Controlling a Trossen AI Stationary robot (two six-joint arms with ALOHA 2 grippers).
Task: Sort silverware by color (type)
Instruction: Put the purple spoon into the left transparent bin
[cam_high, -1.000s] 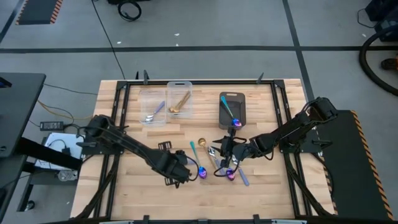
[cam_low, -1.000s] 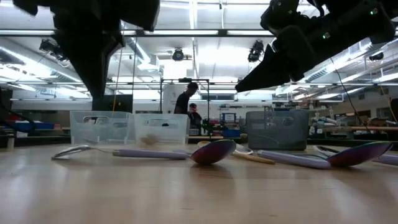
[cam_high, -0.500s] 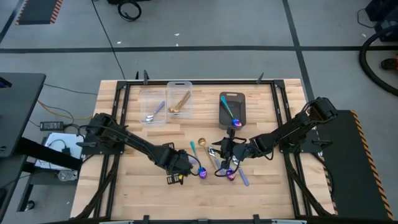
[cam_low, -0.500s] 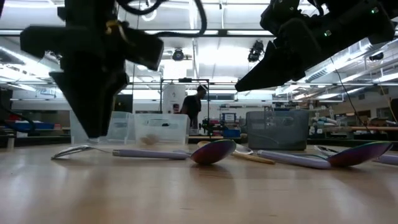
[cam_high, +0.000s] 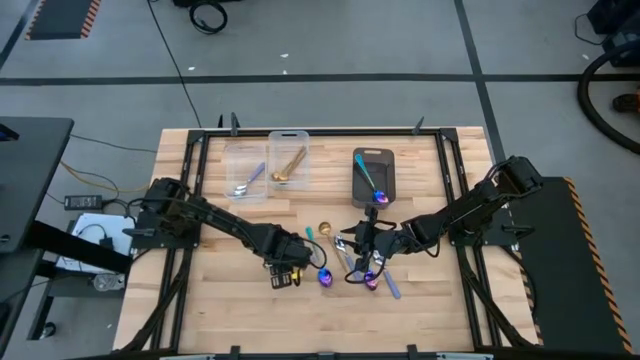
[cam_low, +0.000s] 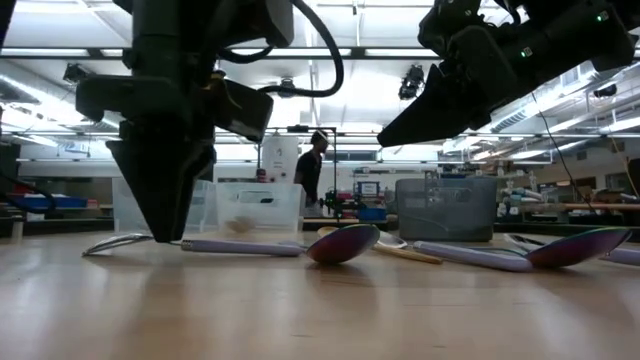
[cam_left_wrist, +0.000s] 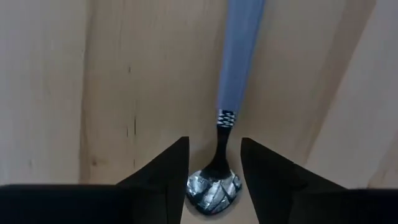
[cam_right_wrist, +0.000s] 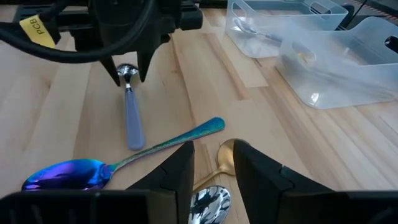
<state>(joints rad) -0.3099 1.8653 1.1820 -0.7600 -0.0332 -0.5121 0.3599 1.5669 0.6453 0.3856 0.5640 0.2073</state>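
Left gripper (cam_left_wrist: 212, 171): fingers spread, straddling the bowl end of the lavender-handled silver spoon (cam_left_wrist: 233, 81), which lies flat on the wooden table (cam_high: 210, 300), tips low near the wood, not closed on it. Right gripper (cam_right_wrist: 212, 168): fingers parted, hovering over the loose spoon cluster just beside that spoon, above a gold spoon (cam_right_wrist: 220, 163) and the teal-handled iridescent spoon (cam_right_wrist: 118, 163). Beyond the lavender-handled spoon stand two clear bins (cam_right_wrist: 323, 56) and the dark grey bin (cam_high: 372, 175), each already holding spoons.

Loose cluster of small metal spoons (cam_high: 350, 262) flat at frame centre: iridescent blue-purple with teal handles, gold, silver with lavender handles; several overlapping.
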